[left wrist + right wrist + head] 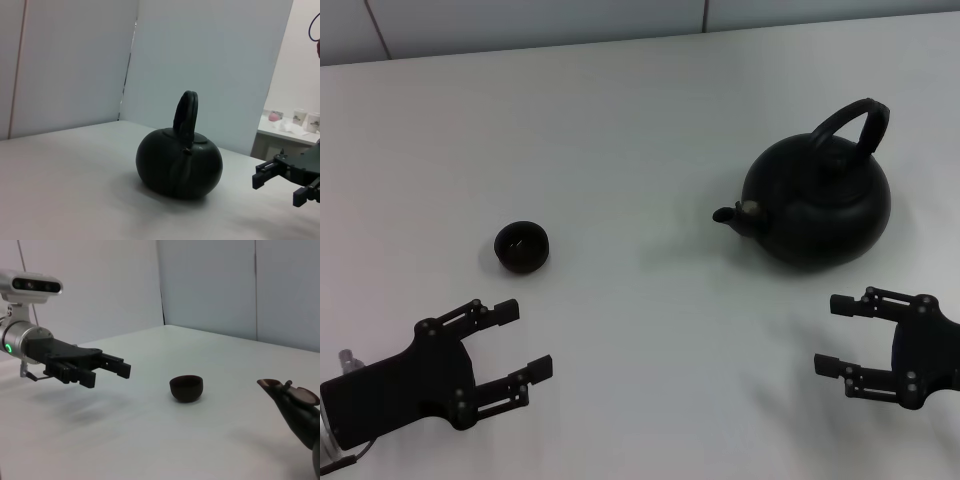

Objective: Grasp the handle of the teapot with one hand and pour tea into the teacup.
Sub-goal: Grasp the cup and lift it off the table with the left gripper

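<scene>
- Head view: teapot (817,205) upright on the white surface (620,120), spout (728,214) aimed toward the teacup (521,247). The handle (847,125) arches over the lid, free of any grip.
- Teacup stands well apart from the teapot, on its spout side, upright, dark inside.
- Right gripper (842,335) sits nearer the robot than the teapot, close by but not touching; fingers spread, nothing between them.
- Left gripper (517,342) lies nearer the robot than the teacup, far from the teapot; fingers parted, holding nothing.
- Left wrist view: teapot (179,164) seen side-on, resting flat on the surface (65,180), handle (186,114) rising upright above the body. Right gripper (280,182) hangs beside the teapot, apart from it, fingers open.
- Right wrist view: teapot (300,415) only partly in frame, spout (272,386) at the edge; teacup (186,388) stands beyond the spout, a clear gap between them.
- Left gripper (112,371) hovers past the teacup, on the side away from the teapot, above the surface (150,440), fingers apart, empty.
</scene>
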You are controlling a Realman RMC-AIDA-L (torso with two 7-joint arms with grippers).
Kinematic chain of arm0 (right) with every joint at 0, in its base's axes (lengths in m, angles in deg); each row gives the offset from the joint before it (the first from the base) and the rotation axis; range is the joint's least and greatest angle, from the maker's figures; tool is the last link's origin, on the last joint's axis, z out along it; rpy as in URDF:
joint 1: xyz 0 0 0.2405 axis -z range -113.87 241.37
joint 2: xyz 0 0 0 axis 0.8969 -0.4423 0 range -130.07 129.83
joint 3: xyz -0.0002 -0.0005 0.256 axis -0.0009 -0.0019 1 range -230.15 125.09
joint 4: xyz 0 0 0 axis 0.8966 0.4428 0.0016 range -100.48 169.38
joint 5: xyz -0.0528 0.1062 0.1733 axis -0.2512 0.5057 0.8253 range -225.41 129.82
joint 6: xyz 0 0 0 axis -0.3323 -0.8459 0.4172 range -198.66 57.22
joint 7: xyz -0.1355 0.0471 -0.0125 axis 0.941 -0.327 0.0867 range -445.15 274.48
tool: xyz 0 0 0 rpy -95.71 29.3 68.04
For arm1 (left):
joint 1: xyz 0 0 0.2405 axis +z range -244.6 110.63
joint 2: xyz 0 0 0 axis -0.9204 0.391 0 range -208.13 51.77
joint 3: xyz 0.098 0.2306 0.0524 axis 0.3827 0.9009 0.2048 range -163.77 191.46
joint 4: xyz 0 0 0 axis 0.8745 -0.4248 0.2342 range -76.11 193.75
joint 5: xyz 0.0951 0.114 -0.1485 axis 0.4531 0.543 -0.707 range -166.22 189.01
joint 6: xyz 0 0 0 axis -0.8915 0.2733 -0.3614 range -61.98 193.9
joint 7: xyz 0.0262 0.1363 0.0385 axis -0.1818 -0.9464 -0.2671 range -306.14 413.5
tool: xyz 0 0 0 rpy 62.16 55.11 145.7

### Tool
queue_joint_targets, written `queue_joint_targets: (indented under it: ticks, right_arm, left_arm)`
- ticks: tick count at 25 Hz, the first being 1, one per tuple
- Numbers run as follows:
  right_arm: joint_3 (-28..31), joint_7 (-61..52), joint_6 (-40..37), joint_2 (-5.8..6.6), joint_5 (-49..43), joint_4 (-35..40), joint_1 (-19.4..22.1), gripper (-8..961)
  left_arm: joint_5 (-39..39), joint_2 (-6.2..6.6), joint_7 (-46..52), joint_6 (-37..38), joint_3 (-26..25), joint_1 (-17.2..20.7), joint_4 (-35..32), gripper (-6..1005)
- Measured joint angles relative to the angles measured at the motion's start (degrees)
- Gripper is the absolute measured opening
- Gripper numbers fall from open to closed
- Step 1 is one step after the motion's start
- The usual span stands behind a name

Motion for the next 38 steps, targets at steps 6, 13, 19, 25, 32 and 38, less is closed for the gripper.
queue_joint_targets:
  ticks: [6,13,19,25,32,38]
  right_arm:
    - [0.23,0.03,0.00,0.00,0.15,0.02,-0.01,731]
    - [0.33,0.04,0.00,-0.06,0.41,0.01,-0.03,732]
    - [0.43,0.01,-0.12,-0.06,0.52,0.01,-0.24,731]
    - [0.44,-0.04,-0.18,-0.06,0.54,0.01,-0.44,731]
    - [0.43,-0.08,-0.44,-0.06,0.54,0.11,-0.45,732]
    - [0.48,-0.09,-0.72,-0.06,0.54,0.22,-0.39,731]
  left_arm:
    - [-3.52,-0.45,-2.22,-0.94,-2.86,-0.19,0.63,773]
    - [-12.67,-0.60,-12.31,-8.04,-10.68,-0.17,6.35,765]
    - [-12.79,-0.64,-13.46,-8.07,-10.65,-0.16,7.24,759]
    - [-12.54,-0.63,-13.75,-9.09,-9.31,-0.16,7.29,753]
    - [-12.70,-0.72,-19.54,-17.62,-5.24,-0.23,9.59,746]
    - [-12.91,-0.72,-20.84,-18.31,-5.35,-0.51,10.19,740]
